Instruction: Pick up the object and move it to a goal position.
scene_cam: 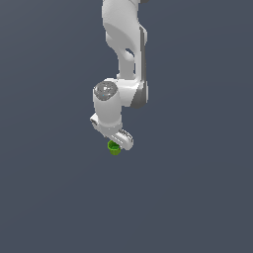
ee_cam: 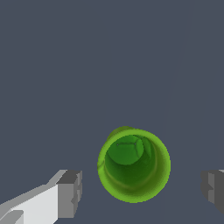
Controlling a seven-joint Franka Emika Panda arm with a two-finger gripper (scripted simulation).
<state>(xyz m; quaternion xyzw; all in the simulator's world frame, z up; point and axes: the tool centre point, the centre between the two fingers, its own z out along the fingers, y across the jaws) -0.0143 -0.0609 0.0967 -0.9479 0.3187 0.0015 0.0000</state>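
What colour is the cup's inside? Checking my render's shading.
Darker green than its bright rim; the cup shows best in the wrist view.

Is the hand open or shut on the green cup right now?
Open. In the wrist view both fingers stand apart from the green cup, with gaps on each side.

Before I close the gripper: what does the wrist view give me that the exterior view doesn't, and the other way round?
Only the wrist view shows the two grey fingertips standing apart on either side of the green cup, with a clear gap to each, and the cup's hollow, darker inside. Only the exterior view shows the white arm reaching down from above, with the cup peeking out just beneath the gripper; the fingers themselves are not clear there. Both show the same small bright green cup at the gripper, against a plain dark grey background.
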